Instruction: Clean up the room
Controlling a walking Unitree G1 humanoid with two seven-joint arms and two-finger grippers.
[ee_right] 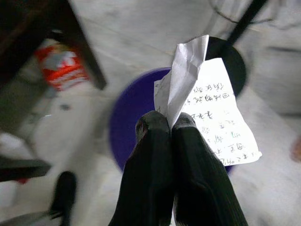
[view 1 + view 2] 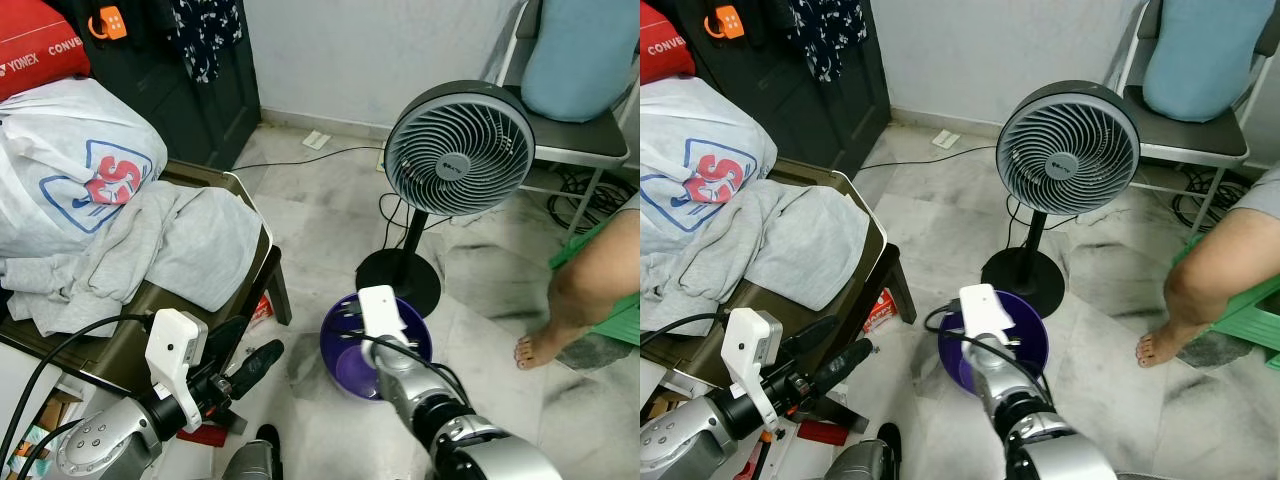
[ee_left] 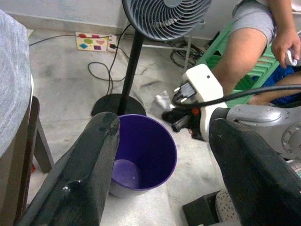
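Left gripper [image 3: 160, 155] at 8 o'clock, fingers spread apart and holding nothing, aimed at the purple bin [image 2: 375, 345] on the marble floor [image 2: 320, 200]. Right gripper [image 1: 170, 123] at 6 o'clock over the bin, fingers pinched together on a handwritten paper [image 1: 211, 110]; standing fan [image 2: 458, 150] just beyond at 1 o'clock.

Even, soft indoor light falls across both head views, bright on the pale marble floor [image 2: 330, 200] and wall toward twelve o'clock, with no hard glare. The fan [image 2: 459, 148] casts only a faint shadow. Toward eleven o'clock the dark cabinet [image 2: 200, 90] swallows detail. Head views are sharp, with mild wide-angle stretch at the edges. In the right wrist view the purple bin [image 1: 131, 117] and floor smear with blur, while the paper [image 1: 207, 108] reads crisply.
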